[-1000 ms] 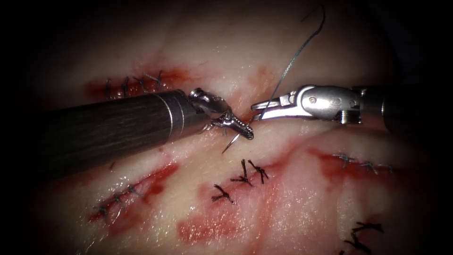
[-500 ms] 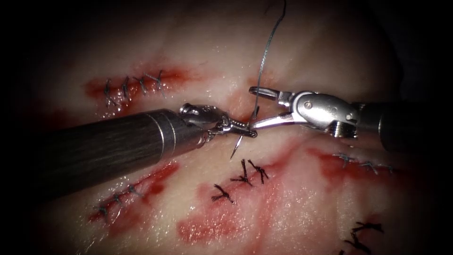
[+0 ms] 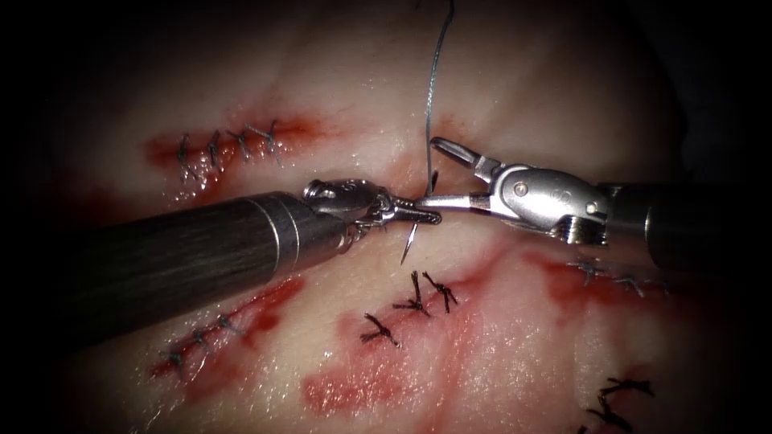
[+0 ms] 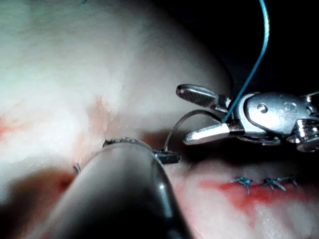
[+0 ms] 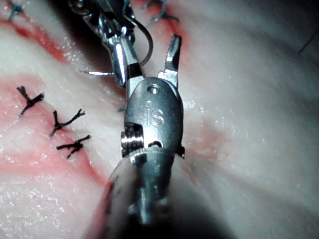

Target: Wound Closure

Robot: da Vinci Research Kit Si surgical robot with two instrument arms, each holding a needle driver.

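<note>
My left tool (image 3: 422, 215) comes in from the left, its jaws shut on the curved needle (image 3: 410, 241) partway up from the point. The point hangs free over the tissue (image 3: 515, 96), aimed down toward the knotted stitches. The needle's rear part arcs up between the open jaws of my right tool (image 3: 434, 173), which hold nothing. The thread (image 3: 431, 88) rises from there out of the picture. In the left wrist view the needle (image 4: 187, 115) curves from the left tool (image 4: 169, 157) to the right tool (image 4: 184, 114), with blue thread (image 4: 259, 55) above. The right wrist view shows the right tool (image 5: 145, 50) and the needle point (image 5: 94, 73).
Finished stitch rows lie at the upper left (image 3: 229, 145), lower left (image 3: 201, 337) and right (image 3: 611, 277). Dark knots sit just below the tools (image 3: 418, 297) and at the lower right (image 3: 619, 402). Red fluid stains the tissue (image 3: 354, 390).
The right tool opened its jaws wide and moved left around the needle's rear part. The left tool dropped slightly and turned the needle more upright. The thread swung left.
</note>
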